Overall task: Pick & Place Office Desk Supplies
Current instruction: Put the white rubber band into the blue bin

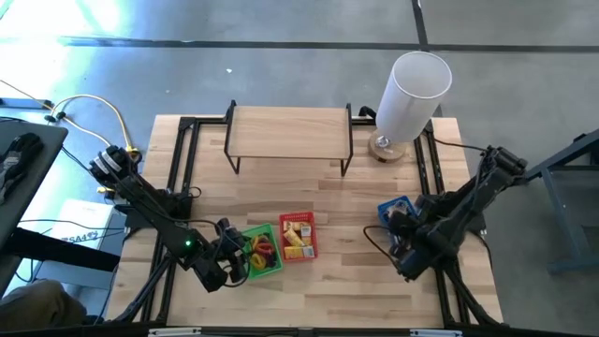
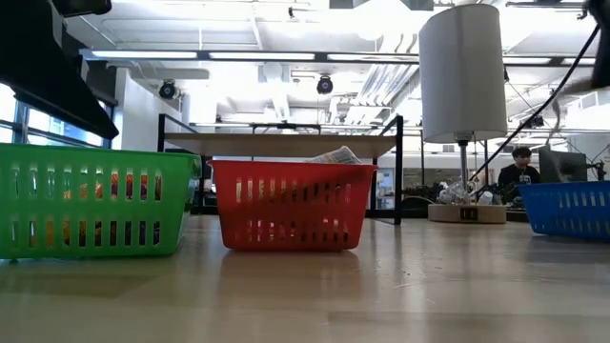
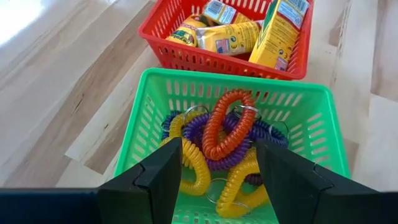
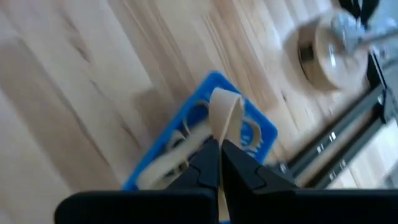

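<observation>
A green basket (image 1: 265, 251) (image 3: 186, 93) holds coiled orange, purple and yellow rings (image 3: 227, 134). My left gripper (image 1: 236, 256) (image 3: 217, 177) stands open over the basket's near end, one finger on each side of the rings, holding nothing. Beyond it, a red basket (image 1: 298, 236) (image 3: 180, 59) holds yellow packets (image 3: 239, 34). At the right, my right gripper (image 1: 404, 230) (image 4: 219, 146) is shut on a tan rubber band (image 4: 225, 112) above a blue basket (image 1: 393, 212) (image 4: 261, 127). More tan bands (image 4: 166, 158) lie in that basket. My right gripper pinches the tan rubber band between its two fingertips, at the loop's lower part (image 4: 219, 134). The fingers slant down from above. The folded loop sticks out past the fingertips, over the blue basket; whether it hangs clear of the basket's contents I cannot tell.
A raised wooden shelf (image 1: 288, 131) on a black frame stands at the table's far side. A tall white cylinder (image 1: 412, 89) on a round wooden base (image 1: 384, 146) stands at the far right. Bare wood lies between the red and blue baskets. A person (image 2: 520, 168) sits far behind.
</observation>
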Controlling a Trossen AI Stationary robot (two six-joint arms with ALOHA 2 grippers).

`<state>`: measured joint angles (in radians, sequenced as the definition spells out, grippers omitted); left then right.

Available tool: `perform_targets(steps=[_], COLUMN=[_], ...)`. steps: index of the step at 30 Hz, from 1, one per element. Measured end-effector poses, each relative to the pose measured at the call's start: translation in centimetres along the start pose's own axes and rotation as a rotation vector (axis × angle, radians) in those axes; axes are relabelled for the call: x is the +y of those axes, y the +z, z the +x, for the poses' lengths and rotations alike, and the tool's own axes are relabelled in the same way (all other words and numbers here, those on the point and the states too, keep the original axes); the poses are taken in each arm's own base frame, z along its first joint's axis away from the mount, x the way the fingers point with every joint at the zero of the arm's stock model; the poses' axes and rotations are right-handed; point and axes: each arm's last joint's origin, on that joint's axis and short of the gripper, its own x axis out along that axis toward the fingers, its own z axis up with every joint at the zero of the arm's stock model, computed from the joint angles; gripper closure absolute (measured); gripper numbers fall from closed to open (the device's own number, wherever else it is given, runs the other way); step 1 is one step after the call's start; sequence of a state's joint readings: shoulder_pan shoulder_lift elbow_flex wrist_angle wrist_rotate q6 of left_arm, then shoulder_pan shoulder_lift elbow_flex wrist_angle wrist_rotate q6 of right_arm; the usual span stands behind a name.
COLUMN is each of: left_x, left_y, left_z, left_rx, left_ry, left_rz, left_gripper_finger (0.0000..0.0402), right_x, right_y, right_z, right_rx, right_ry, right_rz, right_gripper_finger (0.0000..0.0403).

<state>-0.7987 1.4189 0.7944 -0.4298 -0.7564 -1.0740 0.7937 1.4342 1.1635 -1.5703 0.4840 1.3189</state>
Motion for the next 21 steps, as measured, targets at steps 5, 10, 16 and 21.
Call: perform_targets(steps=[5, 10, 16, 21], left_x=[0.0, 0.0, 0.1, 0.0], left_y=[0.0, 0.0, 0.1, 0.1], left_z=[0.0, 0.0, 0.1, 0.1], left_rx=[0.001, 0.001, -0.002, -0.007], left_ry=[-0.001, -0.001, 0.004, 0.004], left_rz=[0.0, 0.0, -0.003, -0.006], left_gripper_finger=[0.0201, 0.0201, 0.0201, 0.0201], right_x=[-0.3, -0.6, 0.5, 1.1], right_y=[-0.9, -1.6, -1.8, -1.1], right_z=[2.5, 4.4, 5.3, 6.0], right_rx=[0.119, 0.233, 0.258, 0.251], right_ry=[-0.08, -0.132, -0.033, 0.033], right_rz=[0.032, 0.102, 0.172, 0.248], right_gripper_finger=[0.0401, 0.0401, 0.0401, 0.0401])
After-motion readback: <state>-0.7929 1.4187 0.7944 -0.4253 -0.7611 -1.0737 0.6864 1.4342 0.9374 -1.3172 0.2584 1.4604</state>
